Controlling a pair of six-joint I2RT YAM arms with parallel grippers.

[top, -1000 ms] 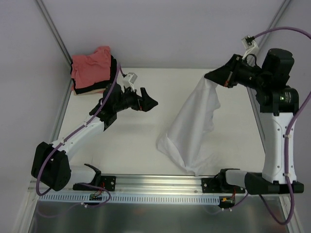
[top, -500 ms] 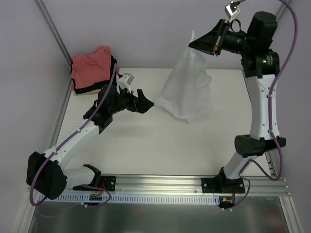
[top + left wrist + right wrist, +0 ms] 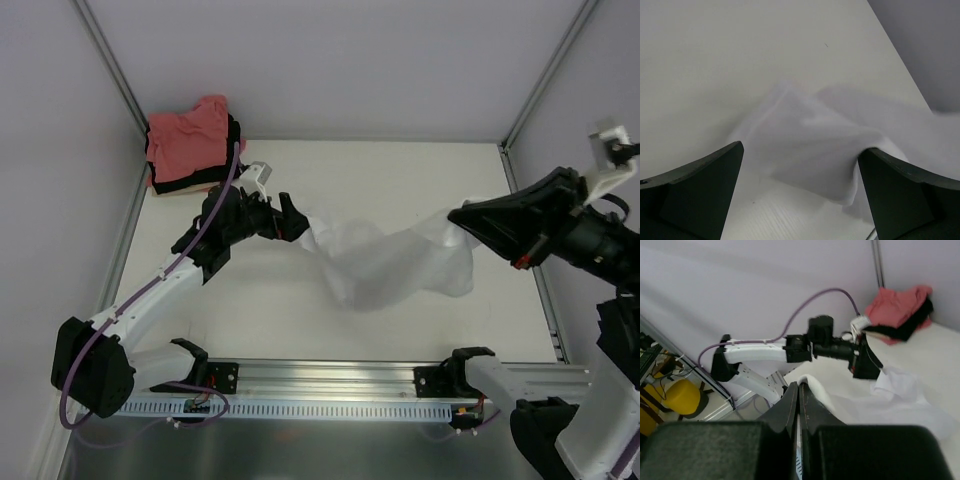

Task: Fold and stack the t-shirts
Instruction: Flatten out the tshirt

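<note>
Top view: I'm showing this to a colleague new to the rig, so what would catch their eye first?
A white t-shirt sprawls across the middle of the table. The right gripper is shut on its right end, lifting it, while the left gripper stands open at its left end. A pile of pink and black shirts sits in the far left corner.

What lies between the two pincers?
The white t-shirt spans that stretch, one end at the open left pincer, the other clamped in the right pincer; the top view shows it.
</note>
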